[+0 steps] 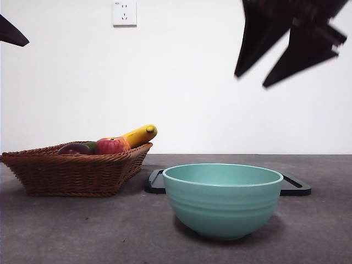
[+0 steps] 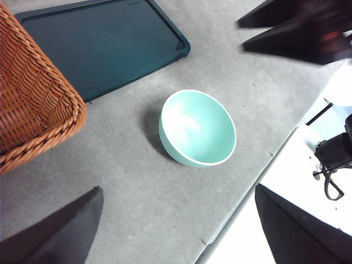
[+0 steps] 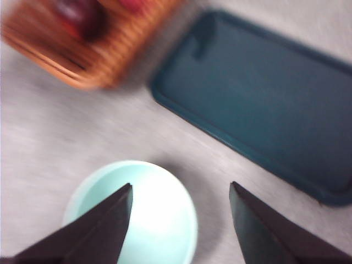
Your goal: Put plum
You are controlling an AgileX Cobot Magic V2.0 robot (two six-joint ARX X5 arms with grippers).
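Note:
The dark maroon plum [image 1: 74, 148] lies in the wicker basket [image 1: 71, 170] at the left, beside a red apple [image 1: 111, 146] and a yellow banana [image 1: 140, 134]. In the right wrist view the plum [image 3: 81, 15] shows blurred in the basket [image 3: 82, 49]. My right gripper [image 1: 250, 80] hangs high at the upper right, open and empty, above the mint-green bowl [image 1: 223, 198]; its left jaw overlaps the bowl [image 3: 135, 212] in the right wrist view. My left gripper [image 2: 176, 231] is open and empty, high above the table; only a black tip [image 1: 11, 33] shows at the top left.
A dark tray [image 1: 294, 184] lies flat behind the bowl; it also shows in the left wrist view [image 2: 104, 44] and the right wrist view [image 3: 264, 99]. The table's edge [image 2: 258, 170] runs close beside the bowl [image 2: 198, 127]. A green fruit [image 1: 91, 145] peeks between plum and apple.

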